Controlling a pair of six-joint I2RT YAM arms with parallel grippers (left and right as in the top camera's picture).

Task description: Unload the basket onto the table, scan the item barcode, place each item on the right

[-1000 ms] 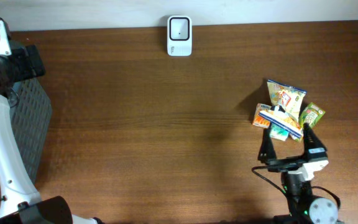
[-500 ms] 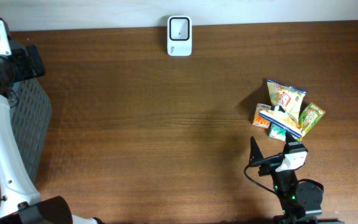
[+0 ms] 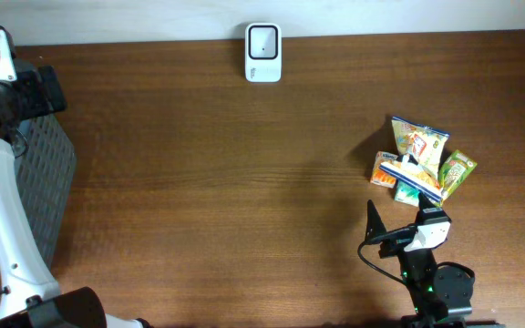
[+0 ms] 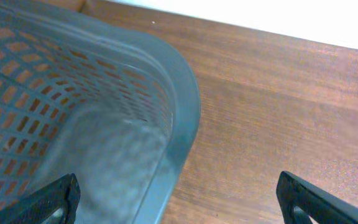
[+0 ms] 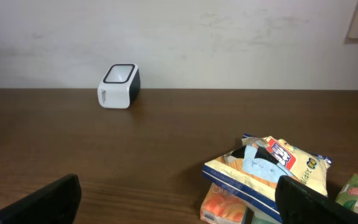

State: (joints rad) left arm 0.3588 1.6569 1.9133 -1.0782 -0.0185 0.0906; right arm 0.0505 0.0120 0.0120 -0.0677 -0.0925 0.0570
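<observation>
right gripper (image 3: 400, 219) is hovering spread open, empty, near snack packets (image 3: 417, 157) | better be pinching only top packet (image 5: 272, 167), keeping barcode toward scanner (image 3: 263, 52) | left gripper (image 4: 180, 200) also released

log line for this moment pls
left gripper: open, over basket | right gripper: open, short of snacks | scanner: far edge | scan: not yet done

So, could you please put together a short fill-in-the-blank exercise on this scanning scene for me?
The scanner by the wall is ___ in colour. The snack packets lie on the robot's ___ side of the table. The left gripper and the right gripper both stand ___, holding nothing. The left gripper hangs above the rim of a grey mesh ___.
Missing words: white; right; open; basket.
</observation>
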